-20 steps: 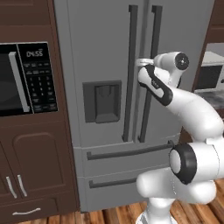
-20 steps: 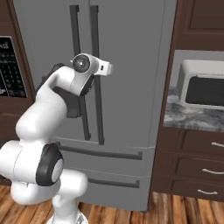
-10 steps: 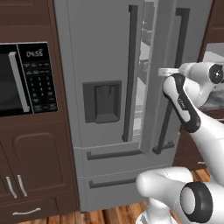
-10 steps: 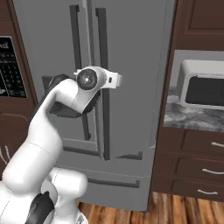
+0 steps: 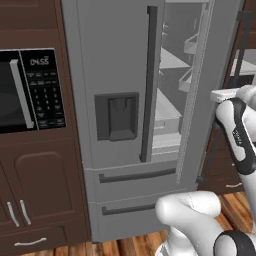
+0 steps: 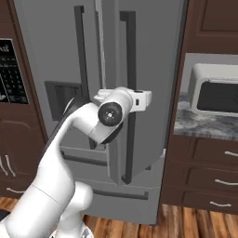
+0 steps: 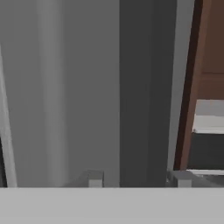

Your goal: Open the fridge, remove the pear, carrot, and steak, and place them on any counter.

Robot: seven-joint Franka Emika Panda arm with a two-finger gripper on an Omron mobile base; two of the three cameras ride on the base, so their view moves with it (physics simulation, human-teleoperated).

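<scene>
Left base view: the fridge (image 5: 125, 120) right door has swung well open since a second ago, baring pale shelves; right base view: the gripper (image 6: 145, 99) is at its handle (image 6: 128, 93); hand view: tips straddle that bar, grip uncertain; food unseen.

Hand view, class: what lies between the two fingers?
Between the fingers runs the dark vertical handle of the fridge door. Whether they touch it cannot be told.
</scene>
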